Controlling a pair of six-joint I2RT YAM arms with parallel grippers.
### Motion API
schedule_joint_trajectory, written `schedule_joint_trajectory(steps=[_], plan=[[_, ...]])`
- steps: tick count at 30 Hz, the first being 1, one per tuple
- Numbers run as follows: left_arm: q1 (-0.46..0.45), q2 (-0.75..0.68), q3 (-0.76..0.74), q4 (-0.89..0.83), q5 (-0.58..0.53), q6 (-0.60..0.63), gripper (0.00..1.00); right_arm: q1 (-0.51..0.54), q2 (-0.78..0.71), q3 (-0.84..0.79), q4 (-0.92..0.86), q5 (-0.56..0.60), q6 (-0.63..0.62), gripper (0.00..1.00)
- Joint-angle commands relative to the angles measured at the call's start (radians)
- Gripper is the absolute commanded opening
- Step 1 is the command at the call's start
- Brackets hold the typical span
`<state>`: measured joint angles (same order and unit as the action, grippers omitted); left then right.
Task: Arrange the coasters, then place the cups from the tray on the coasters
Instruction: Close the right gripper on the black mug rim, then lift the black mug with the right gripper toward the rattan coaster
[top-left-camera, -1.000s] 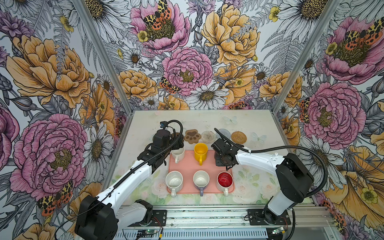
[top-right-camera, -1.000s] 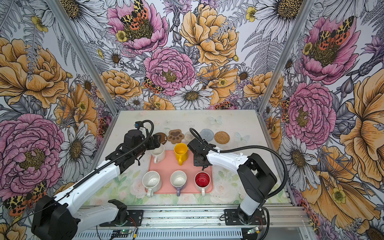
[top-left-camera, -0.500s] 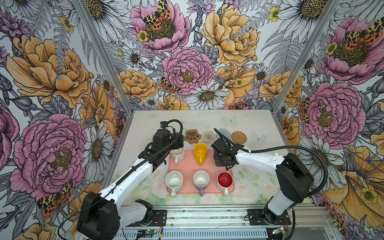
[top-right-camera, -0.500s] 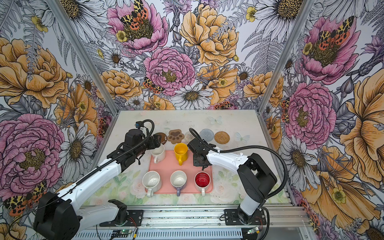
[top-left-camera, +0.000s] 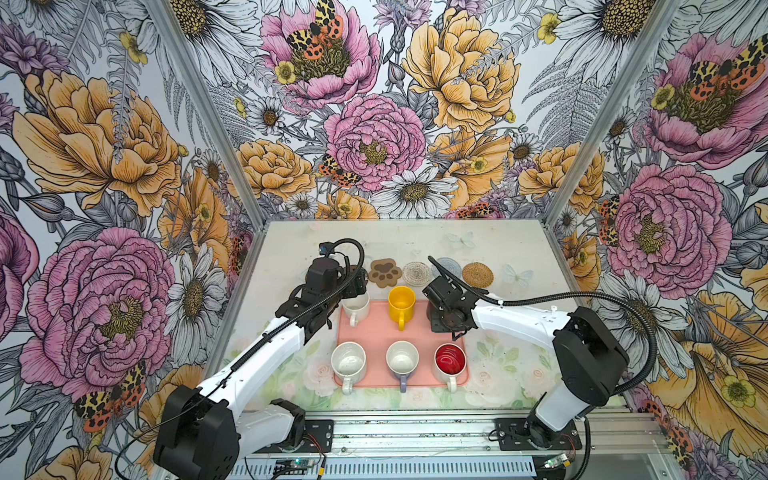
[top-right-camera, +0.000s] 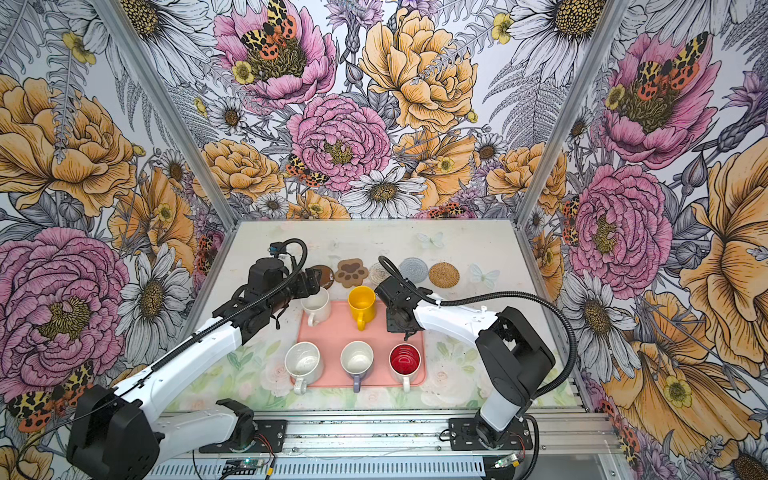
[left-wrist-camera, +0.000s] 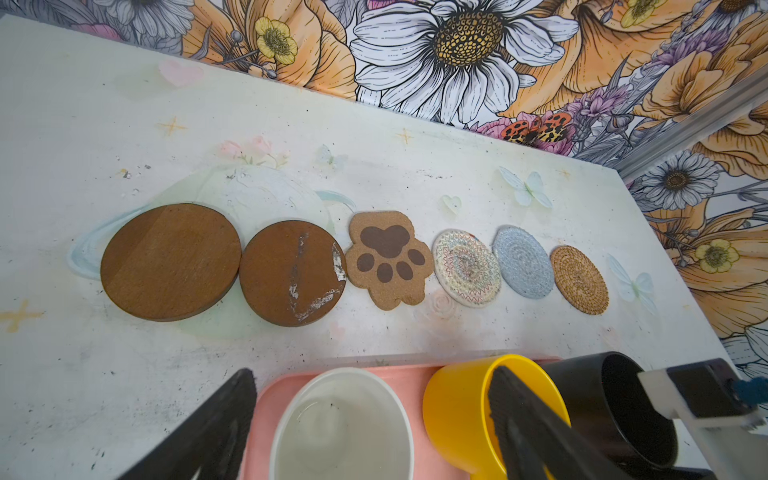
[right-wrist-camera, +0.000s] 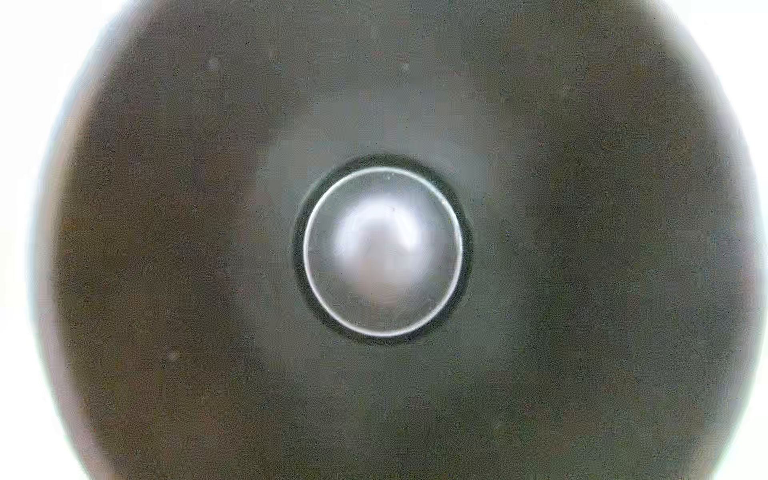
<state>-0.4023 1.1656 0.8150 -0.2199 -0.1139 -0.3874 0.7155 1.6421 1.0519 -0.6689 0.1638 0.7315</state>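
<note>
— Pink tray (top-left-camera: 376, 332) sits near-centre on our desk (top-left-camera: 498, 245); our left claw (left-wrist-camera: 372, 380) stands released, fingers (left-wrist-camera: 230, 409) either side of the white mug (left-wrist-camera: 340, 428) at its far-left corner.
— And our right claw (top-left-camera: 446, 322)?
— Over the black mug (left-wrist-camera: 623, 411), far right on the tray (we cannot tell whether it grips).

We see a pale painted counter (top-left-camera: 415, 237).
Six coasters (top-left-camera: 385, 272) lie in a far row; the pink tray (top-left-camera: 374, 332) sits just nearer.
</note>
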Motion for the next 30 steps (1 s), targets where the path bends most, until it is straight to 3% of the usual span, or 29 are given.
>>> schedule_joint_trajectory(steps=[1,12,30], plan=[[0.013,-0.026,-0.01,0.006,0.012,-0.004,0.89,-0.011,-0.066,0.053,0.045,0.023,-0.019,0.0],[0.019,-0.028,-0.015,0.011,0.019,-0.005,0.89,-0.046,-0.093,0.082,0.017,0.008,-0.053,0.0],[0.027,-0.014,-0.016,0.012,0.02,-0.005,0.89,-0.187,-0.123,0.198,-0.087,-0.037,-0.18,0.0]])
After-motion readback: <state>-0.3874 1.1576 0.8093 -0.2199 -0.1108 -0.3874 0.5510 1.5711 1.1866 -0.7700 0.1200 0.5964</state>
